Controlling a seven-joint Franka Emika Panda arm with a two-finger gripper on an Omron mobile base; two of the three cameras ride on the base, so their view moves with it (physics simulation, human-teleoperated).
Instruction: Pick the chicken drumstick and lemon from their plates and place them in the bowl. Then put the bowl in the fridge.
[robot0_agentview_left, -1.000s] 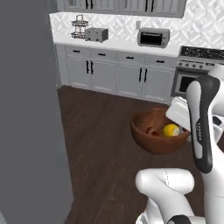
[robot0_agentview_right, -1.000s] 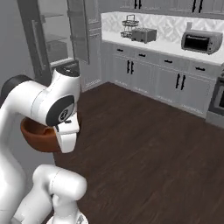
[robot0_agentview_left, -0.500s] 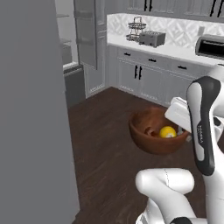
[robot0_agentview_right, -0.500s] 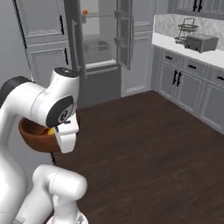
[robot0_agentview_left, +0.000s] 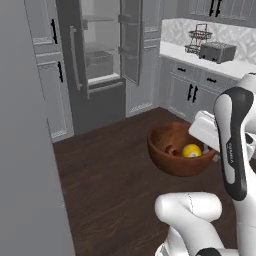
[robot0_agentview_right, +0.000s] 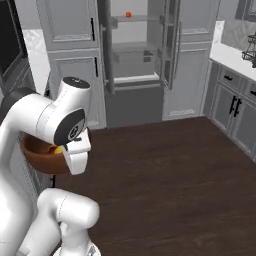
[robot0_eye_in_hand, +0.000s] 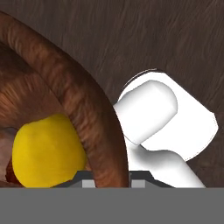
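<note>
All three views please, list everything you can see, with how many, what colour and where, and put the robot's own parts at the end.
bowl: one, dark reddish-brown wood, held up over the floor at the gripper, rim between the fingers in the hand view.
lemon: one, bright yellow, inside the bowl.
chicken drumstick: one, brown, partly seen in the bowl beside the lemon.
fridge: one, grey, doors open, straight ahead.
small orange item: one, on the fridge's top shelf.
cabinets: grey, dark handles, along the right wall.
toaster: one, silver, on the white counter.
wire rack: one, dark, beside the toaster.
floor: dark wood.
arm: one, white.
gripper: one, clamped on the bowl's rim.
</note>
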